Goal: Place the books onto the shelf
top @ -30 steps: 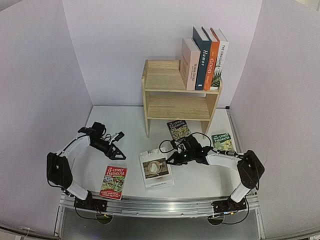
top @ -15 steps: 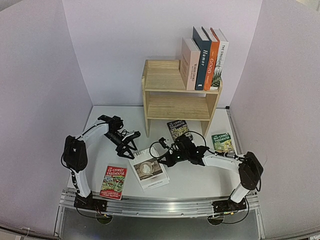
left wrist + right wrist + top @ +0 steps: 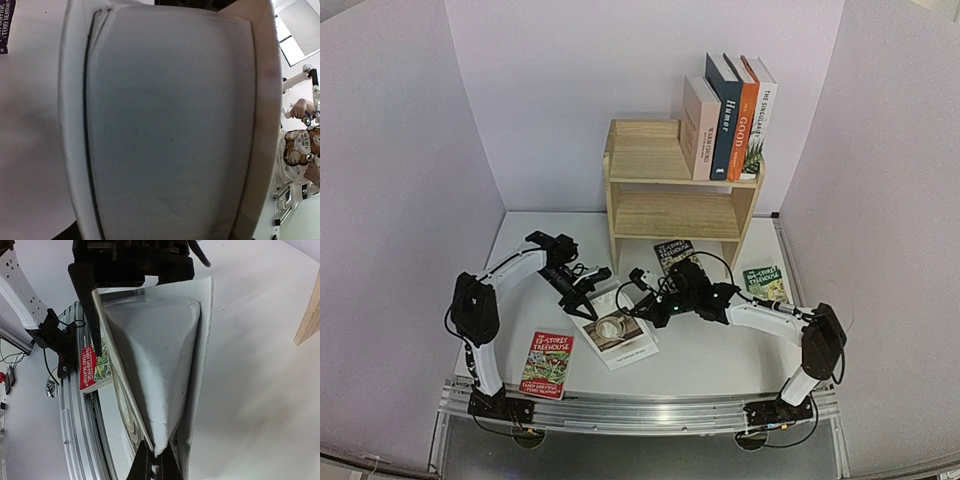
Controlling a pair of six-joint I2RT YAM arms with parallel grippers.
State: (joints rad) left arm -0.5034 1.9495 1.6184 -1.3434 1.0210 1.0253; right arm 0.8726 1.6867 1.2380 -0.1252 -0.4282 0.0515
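The right tool is closed tight on a thin edge of the white book, the one with a coffee cup on its cover. In the right wrist view this edge stands up from the table and the white pages show under the cover.

The left tool is at the opposite, far-left corner of the same book. Its black fingers stand apart with the book's edge between them, but I cannot tell if they press on it. The left wrist view is almost filled by the blurred white book.

The shelf stands at the back of the table against the wall. On the right part of its top tier four books stand upright side by side: a pinkish-white book with small writing I cannot read, a navy one marked "Humor", an orange one marked "GOOD", and a white one marked "THE SINGULARITY". The lower tier holds no book.

Three thin paperbacks lie flat on the table. The red paperback, "THE 13-STOREY TREEHOUSE", is near the left arm's base. A dark paperback lies just before the shelf, partly covered by the right arm. A green paperback lies behind that arm's forearm.
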